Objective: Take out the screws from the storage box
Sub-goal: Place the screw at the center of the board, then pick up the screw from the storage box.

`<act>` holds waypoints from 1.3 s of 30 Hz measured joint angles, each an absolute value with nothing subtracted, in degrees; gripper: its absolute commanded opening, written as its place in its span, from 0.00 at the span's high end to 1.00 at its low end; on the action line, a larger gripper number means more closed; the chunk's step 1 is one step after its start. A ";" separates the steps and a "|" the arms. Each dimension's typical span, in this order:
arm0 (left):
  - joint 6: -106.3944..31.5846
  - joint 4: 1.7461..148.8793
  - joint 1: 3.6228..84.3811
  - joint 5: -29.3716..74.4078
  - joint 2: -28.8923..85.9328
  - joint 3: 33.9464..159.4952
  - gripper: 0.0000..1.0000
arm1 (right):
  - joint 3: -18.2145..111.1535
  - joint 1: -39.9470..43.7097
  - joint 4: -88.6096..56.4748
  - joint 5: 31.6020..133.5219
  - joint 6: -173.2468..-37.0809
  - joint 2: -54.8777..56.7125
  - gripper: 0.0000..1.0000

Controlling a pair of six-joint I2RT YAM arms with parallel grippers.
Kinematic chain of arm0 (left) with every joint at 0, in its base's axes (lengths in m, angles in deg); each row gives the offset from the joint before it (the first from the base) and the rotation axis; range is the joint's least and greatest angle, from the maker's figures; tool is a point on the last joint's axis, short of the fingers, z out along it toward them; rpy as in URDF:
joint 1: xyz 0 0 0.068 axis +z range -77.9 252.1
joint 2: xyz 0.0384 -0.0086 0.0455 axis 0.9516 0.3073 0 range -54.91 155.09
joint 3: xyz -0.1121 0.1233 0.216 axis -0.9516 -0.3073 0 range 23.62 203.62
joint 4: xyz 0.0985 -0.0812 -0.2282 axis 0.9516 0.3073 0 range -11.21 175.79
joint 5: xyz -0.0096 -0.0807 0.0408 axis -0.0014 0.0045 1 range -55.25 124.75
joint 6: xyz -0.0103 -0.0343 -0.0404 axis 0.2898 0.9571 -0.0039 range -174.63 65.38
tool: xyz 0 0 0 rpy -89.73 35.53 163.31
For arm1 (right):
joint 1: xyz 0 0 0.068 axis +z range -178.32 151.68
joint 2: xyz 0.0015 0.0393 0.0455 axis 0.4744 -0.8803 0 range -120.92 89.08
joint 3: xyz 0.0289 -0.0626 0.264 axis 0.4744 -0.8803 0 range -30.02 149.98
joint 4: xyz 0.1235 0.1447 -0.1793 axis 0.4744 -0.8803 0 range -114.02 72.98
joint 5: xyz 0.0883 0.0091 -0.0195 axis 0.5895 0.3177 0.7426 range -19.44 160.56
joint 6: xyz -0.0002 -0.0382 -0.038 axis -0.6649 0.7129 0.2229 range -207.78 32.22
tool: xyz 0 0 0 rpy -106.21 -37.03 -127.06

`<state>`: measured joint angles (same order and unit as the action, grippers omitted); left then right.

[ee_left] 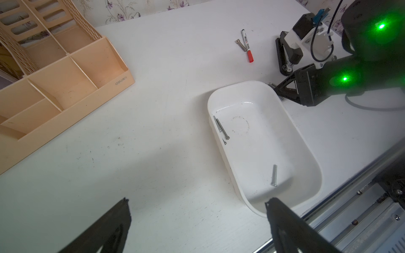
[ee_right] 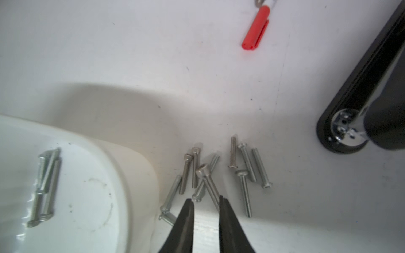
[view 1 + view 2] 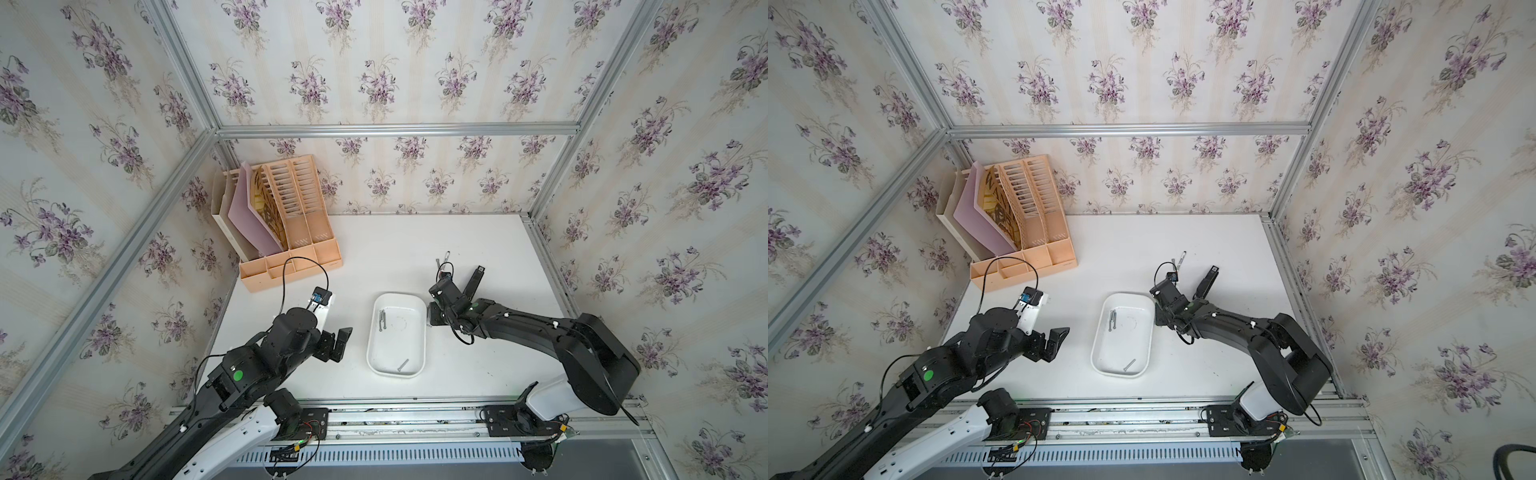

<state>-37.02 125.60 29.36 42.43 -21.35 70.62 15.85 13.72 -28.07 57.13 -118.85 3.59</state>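
My right claw (image 2: pixel 206 200) stands slightly parted, gripping nothing, over a heap of screws (image 2: pixel 242 173) on the table (image 2: pixel 153 54) just beside the storage box (image 2: pixel 135 175); one shaft may touch a fingertip (image 2: pixel 224 211). My left claw (image 1: pixel 197 200) gapes wide, empty; a few screws lie inside the box.

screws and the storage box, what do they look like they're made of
The screws look like metal, probably steel: silver-grey with a dull shine, with bright glints on the heads and shafts. The storage box looks like white moulded plastic, smooth and fairly glossy: soft highlights run along its rounded walls, and a faint ring-shaped scuff marks the floor.
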 measured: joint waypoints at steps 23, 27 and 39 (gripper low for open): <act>-37.06 123.94 24.44 45.34 -28.80 67.30 0.01 | 33.33 27.93 -28.13 61.81 -118.78 -11.23 0.70; -37.08 123.63 24.44 46.69 -30.99 67.17 0.01 | 34.47 28.06 -28.39 62.25 -117.76 -13.48 0.68; -37.11 123.57 24.44 47.19 -29.63 67.01 0.01 | 37.51 28.23 -30.17 63.97 -117.32 -20.06 0.75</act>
